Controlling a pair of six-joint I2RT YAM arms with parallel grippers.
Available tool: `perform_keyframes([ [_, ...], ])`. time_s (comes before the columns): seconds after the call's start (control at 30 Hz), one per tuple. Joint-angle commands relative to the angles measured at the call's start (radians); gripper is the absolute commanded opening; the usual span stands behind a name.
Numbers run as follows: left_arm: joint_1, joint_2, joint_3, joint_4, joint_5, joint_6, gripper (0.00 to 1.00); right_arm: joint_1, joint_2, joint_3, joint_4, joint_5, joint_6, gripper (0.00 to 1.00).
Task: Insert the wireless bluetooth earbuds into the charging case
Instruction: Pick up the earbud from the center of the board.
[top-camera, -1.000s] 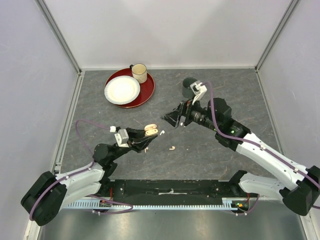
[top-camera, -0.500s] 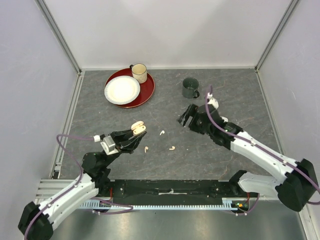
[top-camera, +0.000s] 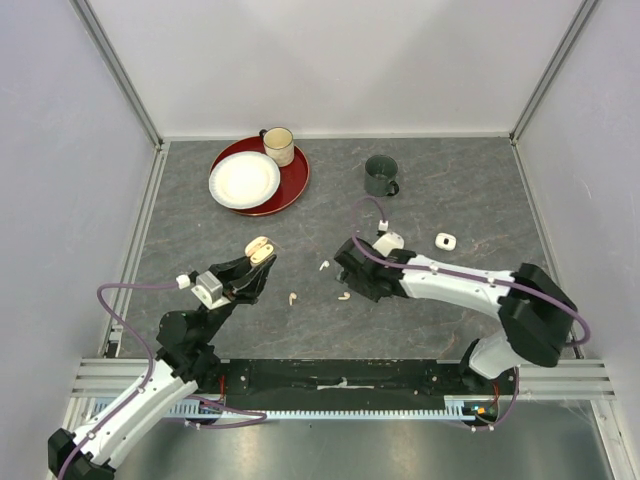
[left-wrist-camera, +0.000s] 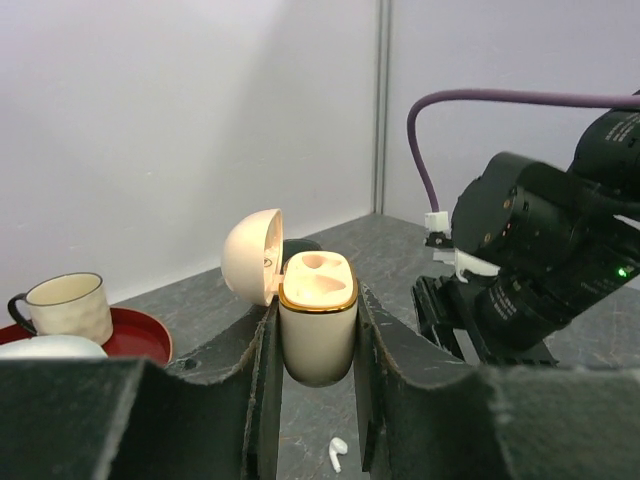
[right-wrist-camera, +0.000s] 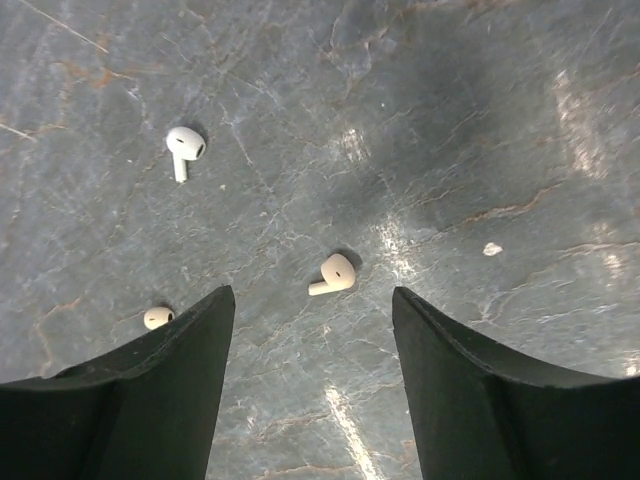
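My left gripper (left-wrist-camera: 317, 335) is shut on the pale peach charging case (left-wrist-camera: 318, 320), which it holds upright off the table with its lid open and both sockets empty (top-camera: 259, 248). On the table lie a white earbud (top-camera: 324, 265) and two peach earbuds (top-camera: 292, 298) (top-camera: 344, 295). My right gripper (top-camera: 350, 281) hangs low over the table and is open. In the right wrist view one peach earbud (right-wrist-camera: 335, 273) lies just ahead of the gap between its fingers (right-wrist-camera: 312, 300). The other peach earbud (right-wrist-camera: 157, 317) is by the left finger and the white earbud (right-wrist-camera: 185, 145) is farther off.
A red tray (top-camera: 296, 186) at the back left carries a white plate (top-camera: 244, 180) and a cream mug (top-camera: 278, 146). A dark green mug (top-camera: 381, 175) stands at the back centre. A small white case-like object (top-camera: 445, 241) lies behind my right arm.
My right arm has come down from near the green mug to the earbuds, its jaws narrowing. My left arm has drawn back left with the case. The small white object now shows.
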Motion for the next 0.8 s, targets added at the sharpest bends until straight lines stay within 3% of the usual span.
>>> perform_keyframes([
  [0.0, -0.006, -0.021, -0.005, -0.023, -0.066, 0.034, 0.02, 0.038, 0.096, 0.098, -0.081, 0.041, 0.126, 0.70],
  [0.13, -0.006, -0.019, -0.004, -0.023, -0.068, 0.036, 0.02, 0.061, 0.120, 0.113, -0.084, 0.065, 0.177, 0.68],
  [0.23, -0.006, -0.021, -0.005, -0.023, -0.068, 0.027, 0.02, 0.061, 0.136, 0.119, -0.104, 0.073, 0.199, 0.61],
  [0.77, -0.006, -0.056, -0.027, -0.010, -0.071, 0.016, 0.02, 0.064, 0.209, 0.162, -0.133, 0.064, 0.188, 0.54],
])
